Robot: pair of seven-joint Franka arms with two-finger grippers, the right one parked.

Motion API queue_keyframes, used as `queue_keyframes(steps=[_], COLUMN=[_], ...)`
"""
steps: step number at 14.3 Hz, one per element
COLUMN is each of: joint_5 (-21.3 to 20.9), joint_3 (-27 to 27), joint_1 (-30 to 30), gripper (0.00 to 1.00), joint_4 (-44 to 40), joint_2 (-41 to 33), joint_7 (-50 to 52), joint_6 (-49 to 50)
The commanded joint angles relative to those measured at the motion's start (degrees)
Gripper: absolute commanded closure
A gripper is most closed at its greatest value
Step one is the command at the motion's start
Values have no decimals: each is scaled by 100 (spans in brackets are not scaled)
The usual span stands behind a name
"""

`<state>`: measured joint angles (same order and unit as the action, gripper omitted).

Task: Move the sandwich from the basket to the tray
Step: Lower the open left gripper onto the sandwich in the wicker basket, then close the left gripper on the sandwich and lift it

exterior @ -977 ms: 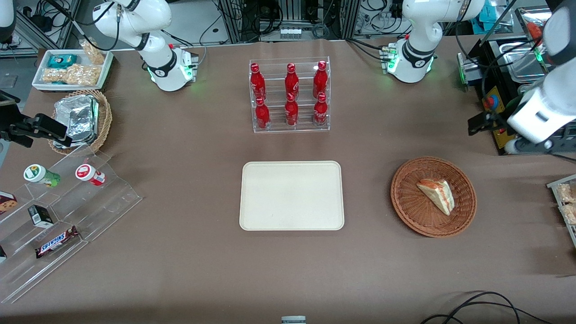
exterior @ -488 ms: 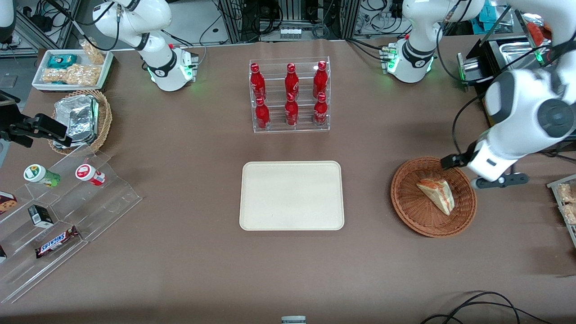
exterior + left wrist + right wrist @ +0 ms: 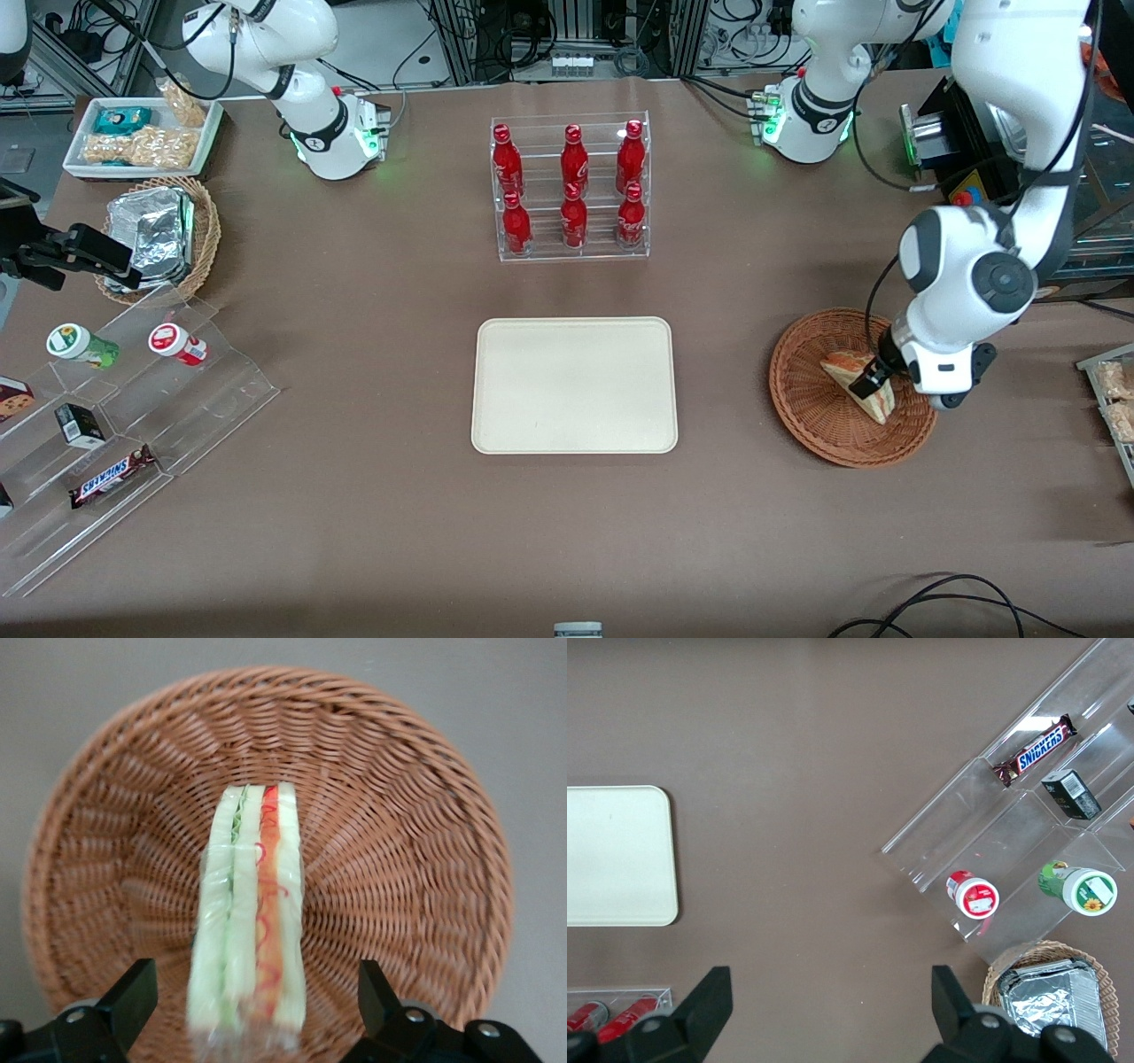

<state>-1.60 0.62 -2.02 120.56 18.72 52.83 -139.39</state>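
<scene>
The sandwich (image 3: 852, 373) (image 3: 252, 904), a clear-wrapped wedge of pale bread with green and red-orange layers, lies in the round reddish-brown wicker basket (image 3: 811, 403) (image 3: 399, 842) toward the working arm's end of the table. My gripper (image 3: 873, 383) (image 3: 257, 1001) hangs open just above the sandwich. Its two black fingers (image 3: 133, 997) point down to either side of the wedge's wide end with a gap on each side. The cream-beige tray (image 3: 574, 385) lies flat at the table's middle with nothing on it.
A clear rack of red bottles (image 3: 571, 188) stands farther from the front camera than the tray. Toward the parked arm's end are a tiered acrylic stand with snacks (image 3: 115, 425), a tan basket of foil containers (image 3: 164, 232) and a white tray of snack packets (image 3: 142, 133).
The working arm swung in from the table's edge and lowered over the basket, bringing the open gripper down to just above the sandwich. Sandwich, basket and tray have stayed put.
</scene>
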Motion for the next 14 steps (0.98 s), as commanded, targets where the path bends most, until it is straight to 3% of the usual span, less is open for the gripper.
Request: queue_keyframes(steps=[1,3,5,8,10,12,14], joint_5=[-77,-86,-234,-420,-359,-350,-367], joint_3=[-18,-36,-27,78,227,648,1245], joint_1=[-18,-18,-52,-314,-561,-650,-650], gripper=[88,97,99,100,100,99,100], joint_4=[-77,-94,-321,-1339,-1562,-1850,-2315], joint_2=[246,185,-69,-149,-123,78,499], joint_7=[378,316,298,281,-146,-1269,-1574], joint_6=[-71,156,980,2649,2795,2594,2514])
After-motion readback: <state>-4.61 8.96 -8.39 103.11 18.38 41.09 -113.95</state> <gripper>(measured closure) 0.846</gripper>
